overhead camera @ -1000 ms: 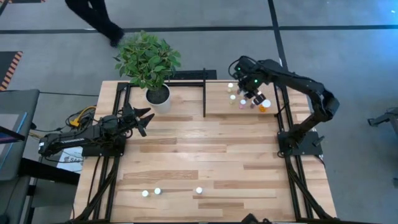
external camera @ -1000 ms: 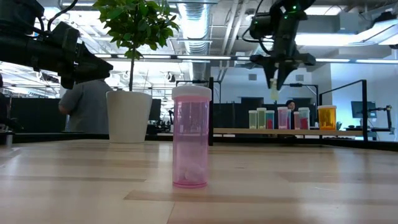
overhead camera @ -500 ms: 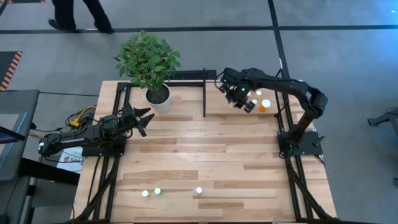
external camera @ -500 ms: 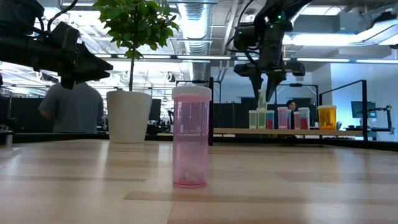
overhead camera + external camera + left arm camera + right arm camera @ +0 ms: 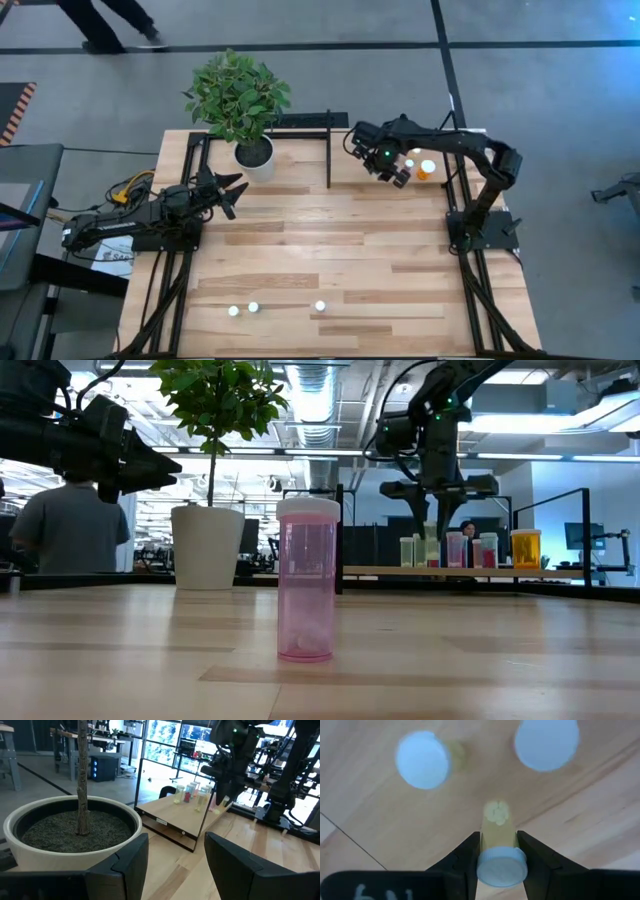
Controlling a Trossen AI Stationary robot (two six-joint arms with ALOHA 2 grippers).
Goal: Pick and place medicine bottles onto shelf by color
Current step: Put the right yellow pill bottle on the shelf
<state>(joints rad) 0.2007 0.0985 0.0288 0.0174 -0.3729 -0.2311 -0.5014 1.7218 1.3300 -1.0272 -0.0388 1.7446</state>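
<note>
we see a small greenish-yellow medicine bottle with a round white cap [image 5: 500, 863] pinched between the nearly closed fingers of the right gripper [image 5: 383, 163], hanging over the light-wood shelf framed in black bars [image 5: 345, 172] at the table's one o'clock corner, two white-capped bottles [image 5: 423, 759] standing beneath. at nine o'clock the left gripper [image 5: 228, 190] waits, jaws partly open, holding nothing.

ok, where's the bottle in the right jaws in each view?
High: hidden under the right gripper, above the shelf.
Low: greenish bottle beneath the gripper, over the shelf.
Left wrist: far off, right of the pot.
Right wrist: centre bottom, between the jaws.
Shared landmark: the shelf.
</note>
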